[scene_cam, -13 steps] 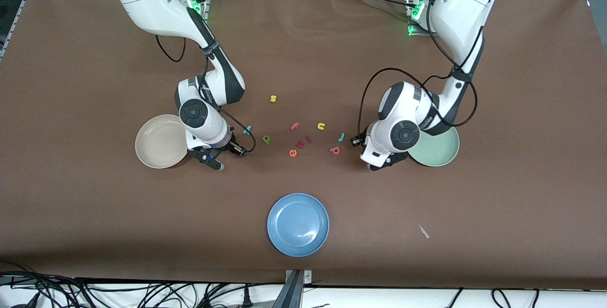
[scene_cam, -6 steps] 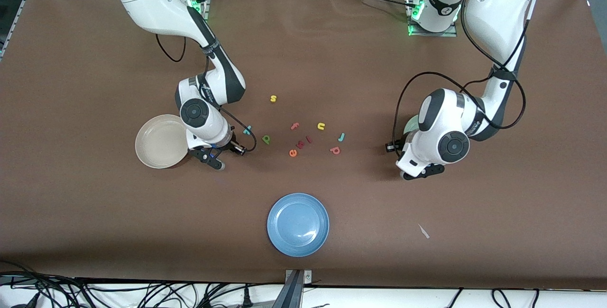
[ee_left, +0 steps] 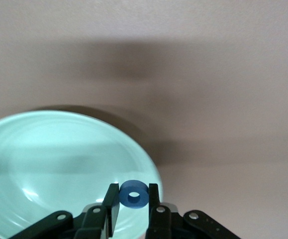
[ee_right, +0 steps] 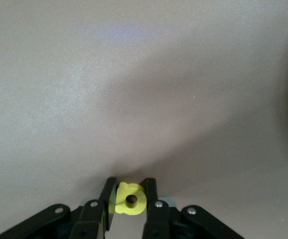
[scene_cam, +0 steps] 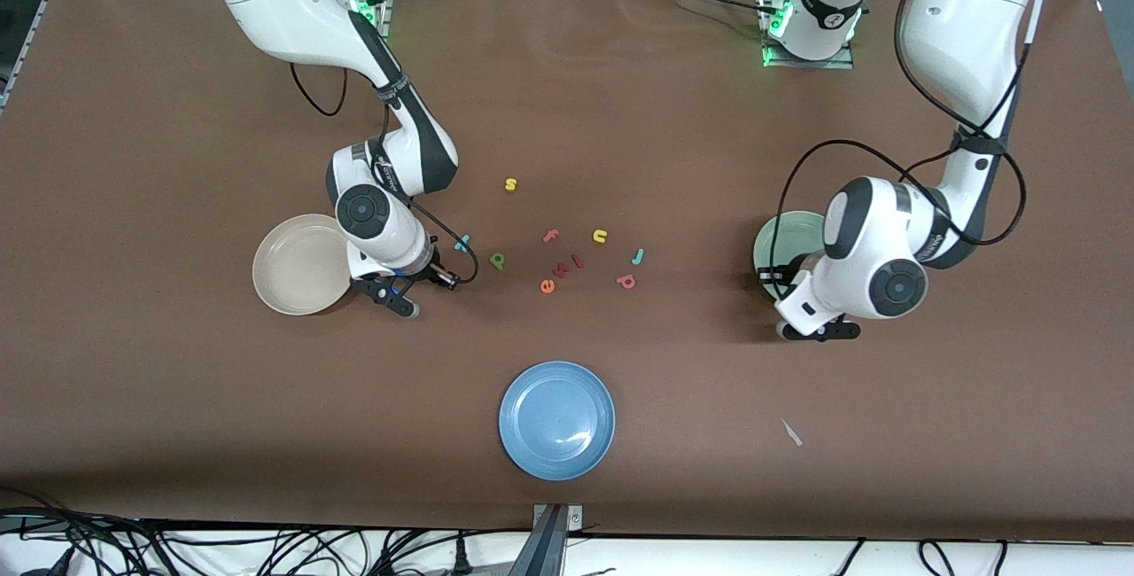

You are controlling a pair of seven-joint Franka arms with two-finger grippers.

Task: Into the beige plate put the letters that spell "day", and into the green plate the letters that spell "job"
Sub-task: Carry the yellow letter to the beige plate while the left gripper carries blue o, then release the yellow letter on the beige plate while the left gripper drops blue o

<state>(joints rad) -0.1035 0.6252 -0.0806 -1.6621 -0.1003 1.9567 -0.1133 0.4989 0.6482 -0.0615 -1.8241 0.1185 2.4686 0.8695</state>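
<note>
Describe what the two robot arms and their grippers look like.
Both arms have glossy white shells with dark grey joint bands, round black caps and looping black cables; green lights glow at their bases. The left gripper and right gripper have black metal fingers with silver screws.

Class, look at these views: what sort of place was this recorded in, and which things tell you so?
Most likely a robotics lab bench set up for a sorting trial: two robot arms bolted along a brown-covered table, loose cables at its edge, and toy letters laid out among a beige plate, green plate and blue plate.
</note>
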